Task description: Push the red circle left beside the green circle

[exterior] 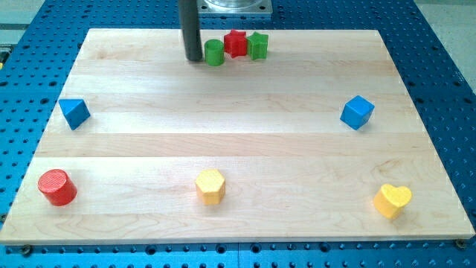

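The red circle [56,187] stands near the board's bottom left corner. The green circle [214,53] stands near the view's top edge, left of centre, touching a red star [236,43] on its right. My tip [194,59] rests on the board just left of the green circle, close to it or touching it. The tip is far from the red circle, up and to the right of it.
A green star [258,45] sits right of the red star. A blue triangle [74,112] is at the left, a blue cube [357,112] at the right. A yellow hexagon [210,186] is at bottom centre, a yellow heart [392,200] at bottom right. The wooden board [238,141] lies on a blue perforated table.
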Motion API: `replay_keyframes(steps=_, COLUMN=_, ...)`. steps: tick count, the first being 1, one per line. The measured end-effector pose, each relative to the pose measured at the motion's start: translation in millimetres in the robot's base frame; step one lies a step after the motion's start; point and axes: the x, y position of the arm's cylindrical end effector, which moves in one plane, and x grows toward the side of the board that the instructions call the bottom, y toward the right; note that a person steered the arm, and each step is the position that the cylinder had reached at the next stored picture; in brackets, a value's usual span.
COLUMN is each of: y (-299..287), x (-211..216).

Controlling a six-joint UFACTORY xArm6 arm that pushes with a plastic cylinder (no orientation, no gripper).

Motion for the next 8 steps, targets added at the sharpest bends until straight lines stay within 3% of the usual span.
replay_keyframes(steps=1, y=9.2, x=0.0)
replay_keyframes(steps=2, y=-80.2, x=42.1)
replay_keyframes(steps=4, y=-56.5, x=223.0)
replay_keyframes(steps=6, y=-126.3, x=336.2)
replay_keyframes(steps=7, y=-143.9, x=349.5)
replay_keyframes(steps=8, y=-185.8, x=337.1)
